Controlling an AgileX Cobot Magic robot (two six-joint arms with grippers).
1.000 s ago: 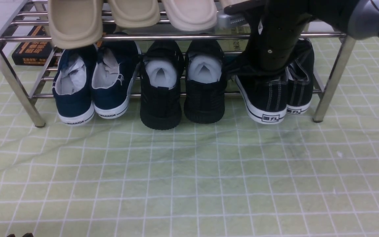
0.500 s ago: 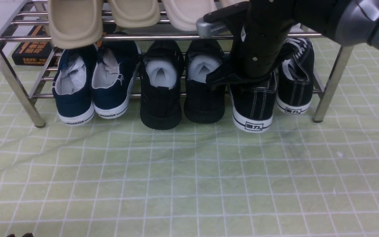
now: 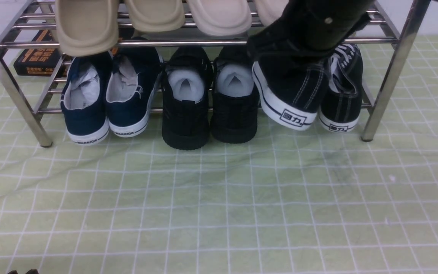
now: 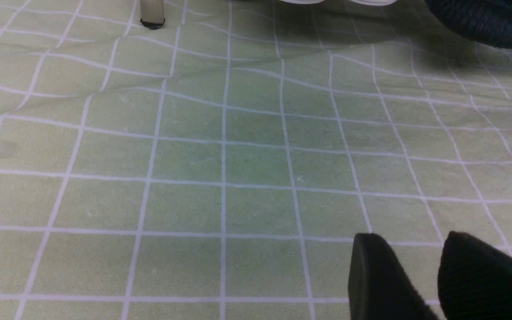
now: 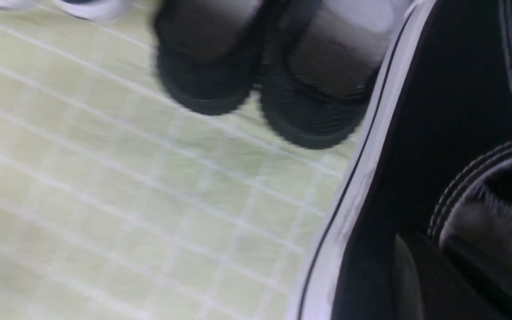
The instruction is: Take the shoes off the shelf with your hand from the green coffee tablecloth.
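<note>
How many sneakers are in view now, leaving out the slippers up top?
6. Two navy ones at the shelf's left, two all-black ones in the middle, one black canvas shoe raised and tilted at the right, its mate on the lower tier beside it.

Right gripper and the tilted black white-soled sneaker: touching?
Touching. Right wrist view shows a finger pressed against the sneaker's black canvas by the collar; front view shows the right gripper holding it tilted.
</note>
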